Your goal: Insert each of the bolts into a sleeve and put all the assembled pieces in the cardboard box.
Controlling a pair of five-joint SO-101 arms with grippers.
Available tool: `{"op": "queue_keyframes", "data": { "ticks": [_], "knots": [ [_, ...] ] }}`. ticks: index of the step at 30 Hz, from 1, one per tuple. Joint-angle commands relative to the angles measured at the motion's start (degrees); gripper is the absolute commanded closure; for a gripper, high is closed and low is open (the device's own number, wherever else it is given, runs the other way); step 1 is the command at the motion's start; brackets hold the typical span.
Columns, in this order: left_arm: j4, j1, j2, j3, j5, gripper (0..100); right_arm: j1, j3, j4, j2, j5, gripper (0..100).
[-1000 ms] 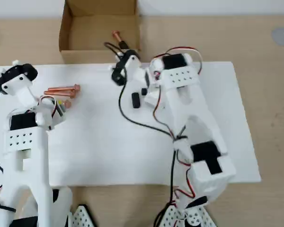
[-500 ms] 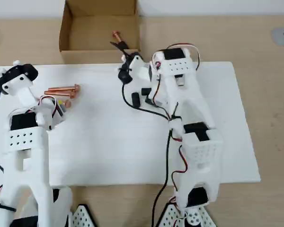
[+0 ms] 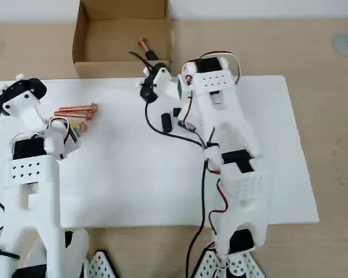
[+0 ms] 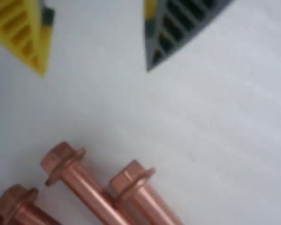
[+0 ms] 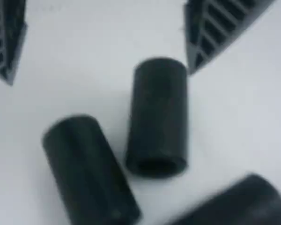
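Observation:
Three copper bolts [image 4: 91, 197] lie side by side on the white sheet [image 3: 133, 174], seen from above as a bundle of bolts [image 3: 75, 110]. My left gripper [image 4: 94, 70] hangs open just short of their heads; from above the left gripper [image 3: 76, 128] sits a little nearer the front than they do. Three black sleeves lie together: one sleeve [image 5: 159, 117] between my open right gripper's [image 5: 100, 75] fingertips' line, a second sleeve [image 5: 89, 173] and a third sleeve [image 5: 239, 201] beside it. From above, a sleeve [image 3: 166, 121] shows by the right arm [image 3: 211, 92]. The cardboard box [image 3: 104, 35] holds one assembled piece [image 3: 146, 49].
The white sheet covers most of the wooden table [image 3: 325, 87]. The box stands just beyond the sheet's far edge, between the two arms. A black cable [image 3: 162, 136] loops over the sheet by the right arm. Both arm bases stand at the table's near edge.
The right arm's elbow and forearm have swung left and straightened, while its gripper end stayed over the sleeves with a small shift. The left arm and bolts have not moved.

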Motion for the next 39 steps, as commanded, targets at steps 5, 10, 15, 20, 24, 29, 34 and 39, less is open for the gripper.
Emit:
{"op": "queue_keyframes", "data": {
  "ticks": [5,10,15,20,24,29,34,39],
  "knots": [
    [-0.18,-0.53,0.04,-2.02,0.18,85,-3.91,-2.86,-0.97,1.8,-0.97,71.6],
    [-0.18,-0.62,0.04,-2.02,0.09,85,-3.3,-2.95,-2.55,7.16,-0.97,71.6],
    [-0.18,-0.62,0.04,-2.02,0.09,85,-2.95,-4.35,-2.2,8.31,-0.97,71.7],
    [-0.18,-0.62,0.04,-2.02,0.09,85,-2.95,-4.53,-1.05,8.13,-0.97,72.3],
    [-0.18,-0.62,0.04,-2.02,0.09,85,-2.86,-4.53,-0.53,8.13,-0.97,81.8],
    [0.09,-0.62,0.04,-2.11,0.0,85,-2.86,-4.53,-0.44,8.13,-1.58,94.5],
    [0.18,-0.62,0.04,-2.29,-1.49,85,-2.86,-4.62,-0.44,8.04,-2.99,98.8],
    [0.18,-0.62,0.04,-2.29,-1.49,85,-2.86,-4.7,0.09,7.96,-2.9,98.7]
  ]
}}
